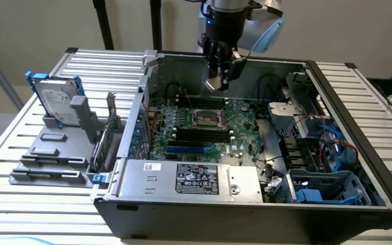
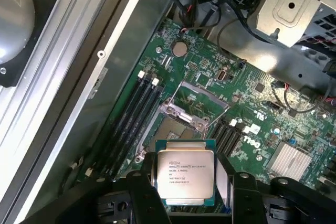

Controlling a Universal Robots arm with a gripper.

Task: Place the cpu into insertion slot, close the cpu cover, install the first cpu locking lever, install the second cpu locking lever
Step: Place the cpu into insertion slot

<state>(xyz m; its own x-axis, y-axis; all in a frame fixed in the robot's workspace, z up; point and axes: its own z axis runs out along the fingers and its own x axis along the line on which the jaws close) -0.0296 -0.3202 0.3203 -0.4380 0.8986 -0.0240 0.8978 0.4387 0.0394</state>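
My gripper (image 1: 221,71) hangs over the open computer case, above the green motherboard (image 1: 240,127). It is shut on the cpu (image 2: 185,174), a silvery square chip with printed text, held flat between the two black fingers (image 2: 143,184). In the exterior view the cpu (image 1: 216,83) hangs well above the insertion slot (image 1: 207,118). In the wrist view the insertion slot (image 2: 169,129) lies just beyond the chip's edge. The cpu cover (image 2: 195,99), a metal frame with a window, stands swung open on the slot's far side.
Black memory slots (image 2: 137,109) run beside the socket, and more of them (image 1: 199,135) lie in front of it. A power supply (image 1: 189,178) fills the case front, and a blue drive cage (image 1: 328,186) stands at the exterior view's right. A hard drive (image 1: 54,97) stands on a grey holder outside the case.
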